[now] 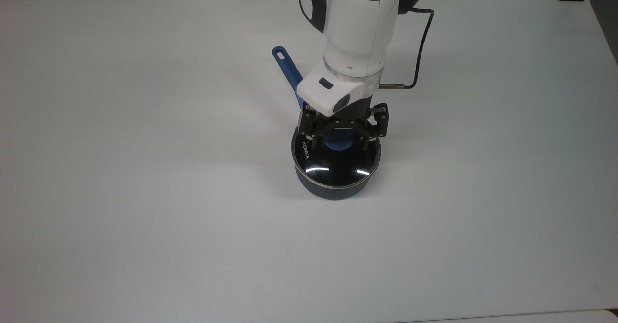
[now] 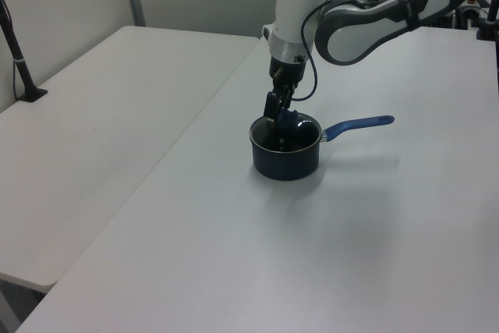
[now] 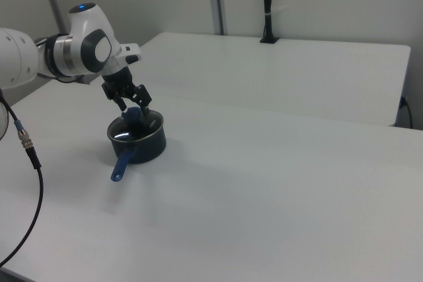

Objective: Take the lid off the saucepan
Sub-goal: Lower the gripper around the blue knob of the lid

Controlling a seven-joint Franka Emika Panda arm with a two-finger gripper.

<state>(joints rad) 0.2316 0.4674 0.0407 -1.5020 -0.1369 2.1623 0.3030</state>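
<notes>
Top view: the gripper (image 1: 339,143) sits low over the lid (image 1: 336,161), its 2 fingers spread to either side of the blue knob (image 1: 337,141) with a gap visible on each side; nothing is held. The lid rests seated on the saucepan (image 1: 333,188), which stands near the middle of the white table (image 1: 145,168), handle (image 1: 287,69) pointing toward the top view's upper left. Step in hand, as judged: positioning for the grasp. Next move calls for closing squarely on the knob, then a straight vertical lift so the pan is not dragged
</notes>
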